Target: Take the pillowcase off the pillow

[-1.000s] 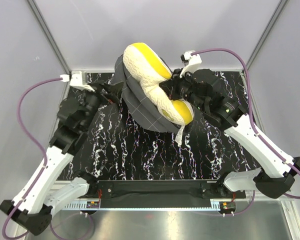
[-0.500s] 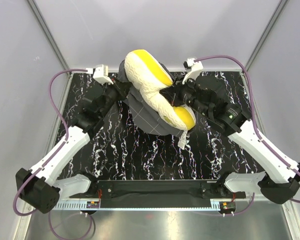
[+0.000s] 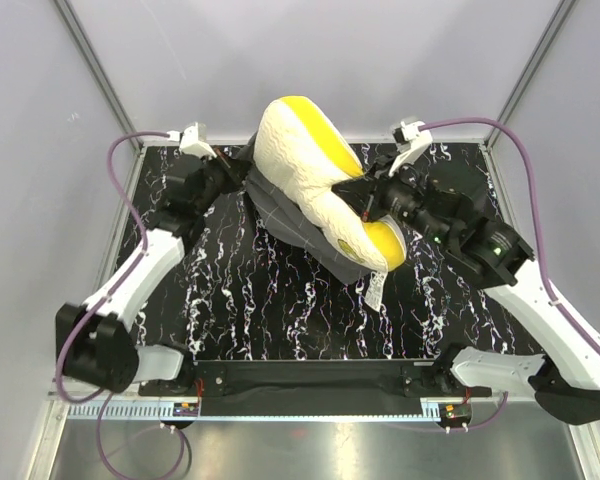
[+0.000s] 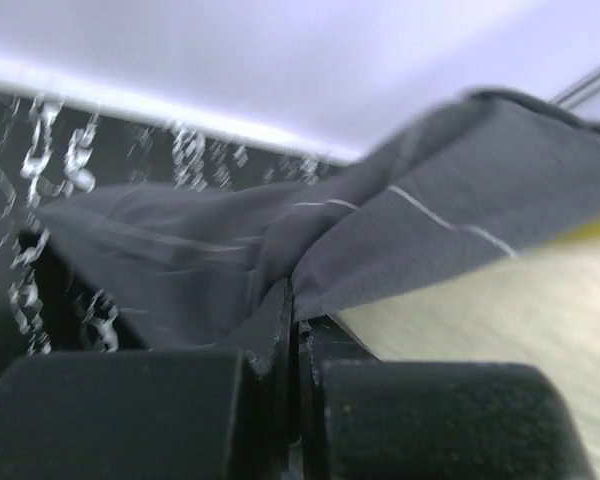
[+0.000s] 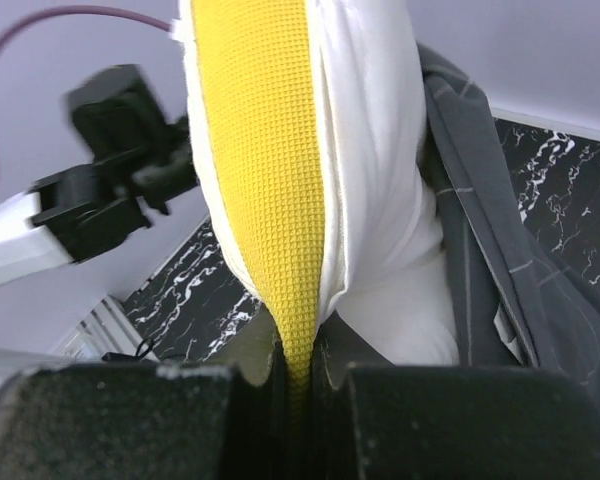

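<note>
The pillow (image 3: 305,165) is cream-white with yellow sides, bent and lifted above the back of the table. The dark grey pillowcase (image 3: 280,215) with thin white grid lines hangs under and behind it, leaving its lower end bare. My left gripper (image 3: 230,172) is shut on a fold of the pillowcase (image 4: 400,240) at the pillow's left. My right gripper (image 3: 365,200) is shut on the pillow's yellow edge (image 5: 265,180) at its right side. A white tag (image 3: 377,290) dangles from the pillow's lower end.
The black white-veined marble tabletop (image 3: 260,300) lies below. Grey walls and metal frame posts (image 3: 100,75) close in the back and sides. In the right wrist view the left arm (image 5: 100,200) shows beyond the pillow.
The left gripper moved in to the pillowcase and shut on its fabric. The right arm has kept hold of the pillow, moving it only a little.
</note>
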You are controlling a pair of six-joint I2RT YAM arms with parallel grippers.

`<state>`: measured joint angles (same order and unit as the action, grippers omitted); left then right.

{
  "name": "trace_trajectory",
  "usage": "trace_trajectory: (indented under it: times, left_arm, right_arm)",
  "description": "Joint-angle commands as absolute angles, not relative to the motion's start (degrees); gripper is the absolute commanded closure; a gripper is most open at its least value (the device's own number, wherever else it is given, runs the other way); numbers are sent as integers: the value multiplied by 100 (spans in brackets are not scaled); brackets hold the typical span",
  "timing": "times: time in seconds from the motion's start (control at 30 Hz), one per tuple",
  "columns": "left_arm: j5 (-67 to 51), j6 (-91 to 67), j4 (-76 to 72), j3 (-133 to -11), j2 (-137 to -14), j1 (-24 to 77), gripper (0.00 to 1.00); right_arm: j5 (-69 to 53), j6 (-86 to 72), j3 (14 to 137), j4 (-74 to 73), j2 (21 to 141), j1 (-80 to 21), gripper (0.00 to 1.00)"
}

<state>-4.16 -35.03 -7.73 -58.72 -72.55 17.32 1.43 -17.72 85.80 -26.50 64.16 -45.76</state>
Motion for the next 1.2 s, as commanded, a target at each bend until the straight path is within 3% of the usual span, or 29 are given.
trace_trajectory:
  times: [0.0,0.33,0.6,1.17]
  left_arm:
    - [-668,-3419,-748,-6353,-7777,1556,100]
    - [-914,-3208,-879,-6294,-8797,1556,100]
    - [-678,-2795,-809,-6188,-9289,1757,100]
    - [246,-2329,-1458,-5354,-8922,3138,98]
  right_arm:
    - [-395,-1819,9000,-1846,5828,-4605,100]
    - [-35,-1565,9430,-1731,5335,-4605,100]
    - [18,-1485,10194,-1477,5818,-4605,100]
    - [728,-546,13868,-1327,9052,-4605,100]
